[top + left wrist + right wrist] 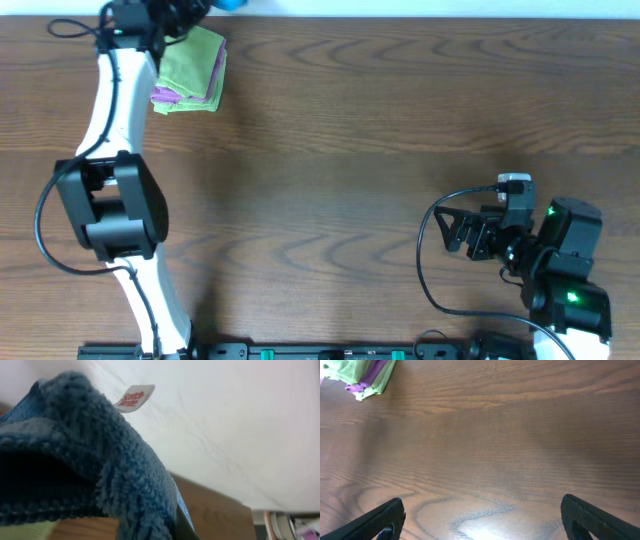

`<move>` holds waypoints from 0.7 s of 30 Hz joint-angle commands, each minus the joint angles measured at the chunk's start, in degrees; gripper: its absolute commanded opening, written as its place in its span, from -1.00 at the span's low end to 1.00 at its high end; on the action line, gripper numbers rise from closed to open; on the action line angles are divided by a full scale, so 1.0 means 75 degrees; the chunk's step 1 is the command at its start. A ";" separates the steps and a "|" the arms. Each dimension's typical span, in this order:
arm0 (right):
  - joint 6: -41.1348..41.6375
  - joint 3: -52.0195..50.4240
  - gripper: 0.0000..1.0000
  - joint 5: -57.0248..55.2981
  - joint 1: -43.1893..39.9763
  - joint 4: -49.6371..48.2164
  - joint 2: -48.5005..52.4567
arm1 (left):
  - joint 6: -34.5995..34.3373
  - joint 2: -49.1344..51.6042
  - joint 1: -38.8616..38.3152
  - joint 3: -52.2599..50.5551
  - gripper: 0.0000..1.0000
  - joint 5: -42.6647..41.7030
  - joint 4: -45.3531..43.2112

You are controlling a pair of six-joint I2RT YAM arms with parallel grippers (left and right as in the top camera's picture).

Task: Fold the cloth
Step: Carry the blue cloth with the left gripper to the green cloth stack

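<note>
Bunched blue cloth (100, 470) fills the left, white tag (134, 398) poking up, wooden table (215, 510) below.

text: "Scotch-Brite" | colour: red letters, two tilted lines | on: small white tag (134, 398) | tag place: sticking out from the upper edge of the fluffy blue cloth (90, 460), left of centre, against a white background

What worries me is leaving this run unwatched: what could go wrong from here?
1. The blue cloth is bunched in the shut left gripper at the far edge of the table; it may land crumpled or partly off it.
2. The folded lime-green cloth and purple cloth lie beside the left arm; dragging the blue cloth back could sweep them.
3. The right gripper sits open far away, so nothing holds a second corner.
</note>
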State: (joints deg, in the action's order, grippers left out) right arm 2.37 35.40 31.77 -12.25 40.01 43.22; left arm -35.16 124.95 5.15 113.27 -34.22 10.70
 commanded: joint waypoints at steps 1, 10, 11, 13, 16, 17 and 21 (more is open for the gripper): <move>0.0076 -0.0038 0.99 0.0140 -0.0061 0.0003 -0.0020 | 0.0402 -0.0201 0.0201 0.0364 -0.88 0.0224 0.0172; 0.0076 -0.0038 0.99 0.0140 -0.0061 0.0003 -0.0020 | 0.1131 -0.0201 0.0356 0.0414 -0.88 0.0463 0.1070; 0.0076 -0.0038 0.99 0.0140 -0.0061 0.0003 -0.0020 | 0.1151 -0.0201 0.0356 0.0414 -0.88 0.0522 0.1134; 0.0076 -0.0038 0.99 0.0140 -0.0061 0.0003 -0.0020 | 0.1192 -0.0201 0.0361 0.0414 -0.88 0.0621 0.1230; 0.0076 -0.0038 0.98 0.0140 -0.0061 0.0003 -0.0020 | 0.1253 -0.0201 0.0361 0.0414 -0.88 0.0650 0.1294; 0.0076 -0.0038 0.99 0.0140 -0.0061 0.0003 -0.0020 | 0.1262 -0.0201 0.0361 0.0414 -0.88 0.0691 0.1326; 0.0076 -0.0038 0.98 0.0140 -0.0061 0.0003 -0.0020 | 0.1262 -0.0201 0.0361 0.0414 -0.88 0.0836 0.1545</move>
State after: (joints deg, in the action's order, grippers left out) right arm 2.37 35.40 31.77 -12.25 39.99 43.22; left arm -26.98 124.95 7.77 114.98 -29.47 21.56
